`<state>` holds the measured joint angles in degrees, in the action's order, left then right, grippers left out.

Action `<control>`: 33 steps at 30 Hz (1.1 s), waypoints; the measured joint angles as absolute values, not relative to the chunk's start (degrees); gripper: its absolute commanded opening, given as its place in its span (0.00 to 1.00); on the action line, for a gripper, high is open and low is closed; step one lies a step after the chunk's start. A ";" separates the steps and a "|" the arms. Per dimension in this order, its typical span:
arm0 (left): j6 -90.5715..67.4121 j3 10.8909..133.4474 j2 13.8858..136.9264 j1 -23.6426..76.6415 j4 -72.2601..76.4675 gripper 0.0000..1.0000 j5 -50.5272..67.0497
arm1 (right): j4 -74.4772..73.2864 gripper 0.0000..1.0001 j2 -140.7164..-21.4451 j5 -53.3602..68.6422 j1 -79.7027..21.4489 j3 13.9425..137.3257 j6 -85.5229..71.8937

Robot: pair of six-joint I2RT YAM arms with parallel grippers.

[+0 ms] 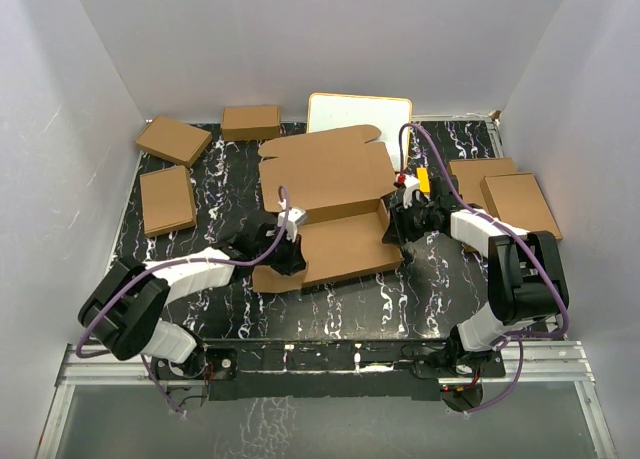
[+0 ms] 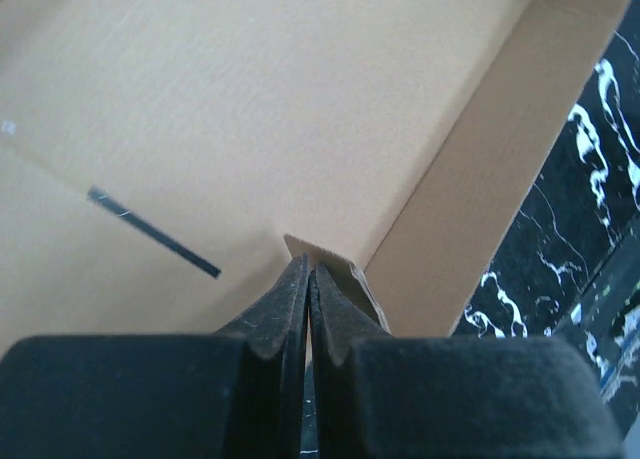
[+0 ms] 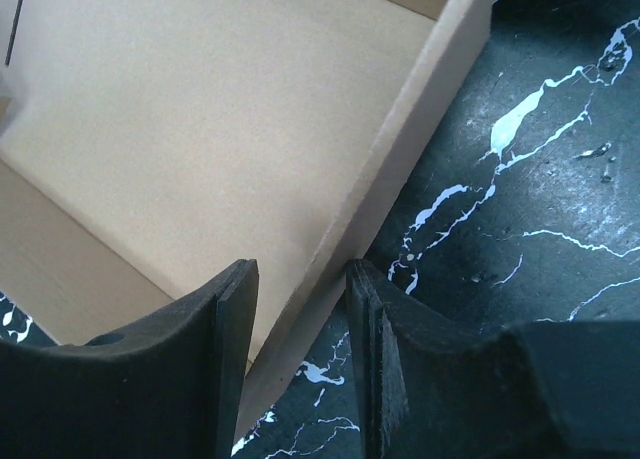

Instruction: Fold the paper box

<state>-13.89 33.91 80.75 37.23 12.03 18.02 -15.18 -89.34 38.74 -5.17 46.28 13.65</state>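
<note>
The paper box (image 1: 335, 179) lies half folded in the middle of the table, its lid panel flat toward the back and its tray (image 1: 345, 249) in front. My left gripper (image 1: 290, 251) is at the tray's left end. In the left wrist view its jaws (image 2: 310, 271) are shut, with nothing between them, tips against a small cardboard tab (image 2: 335, 264) at the foot of a raised wall (image 2: 470, 179). My right gripper (image 1: 398, 224) is at the tray's right end. It stands open (image 3: 300, 271), astride the side wall (image 3: 400, 149), one finger inside and one outside.
Smaller folded brown boxes lie at the back left (image 1: 173, 139), at the back (image 1: 250, 121), on the left (image 1: 167, 199) and stacked on the right (image 1: 518, 204). A white-faced board (image 1: 358, 117) leans at the back. White enclosure walls close in on three sides.
</note>
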 measured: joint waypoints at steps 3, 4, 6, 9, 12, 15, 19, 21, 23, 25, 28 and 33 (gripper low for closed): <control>-10.72 33.91 82.41 37.26 13.13 0.00 22.72 | -15.46 0.45 -89.43 38.68 -5.19 46.28 13.65; -9.78 33.95 83.18 37.26 13.26 0.00 24.14 | -15.46 0.45 -89.43 38.68 -5.21 46.28 13.65; -8.21 34.28 84.82 37.26 13.15 0.00 26.50 | -15.62 0.45 -89.43 38.68 -5.26 46.28 13.65; -6.83 34.98 86.65 37.26 12.60 0.01 28.38 | -15.77 0.44 -89.43 38.68 -5.26 46.28 13.65; -6.33 35.33 86.83 37.26 12.45 0.00 29.23 | -16.01 0.44 -89.43 38.68 -5.26 46.28 13.65; -6.35 35.53 86.83 37.26 12.45 0.01 29.58 | -16.05 0.48 -89.43 38.68 -5.26 46.28 13.65; -6.39 35.57 86.83 37.26 12.32 0.01 29.58 | -16.45 0.59 -89.43 38.48 -5.26 46.39 13.89; -6.42 35.64 86.83 37.26 11.99 0.01 29.58 | -17.23 0.63 -89.43 38.17 -5.26 46.83 14.57; -6.46 35.64 86.83 37.26 11.86 0.01 29.54 | -18.46 0.67 -89.30 37.60 -5.26 48.01 15.44; -6.50 35.64 86.83 37.26 11.70 0.01 29.41 | -19.22 0.69 -88.68 37.12 -5.23 49.17 16.43; -6.63 35.64 86.78 37.26 11.57 0.01 29.23 | -20.10 0.71 -86.59 36.97 -5.23 50.57 18.35; -7.20 35.64 86.67 37.26 11.51 0.01 28.60 | -24.08 0.71 -84.44 37.71 -5.23 53.58 24.14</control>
<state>-7.20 35.64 86.67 37.26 11.51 28.60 -24.08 -84.44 37.71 -5.23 53.58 24.14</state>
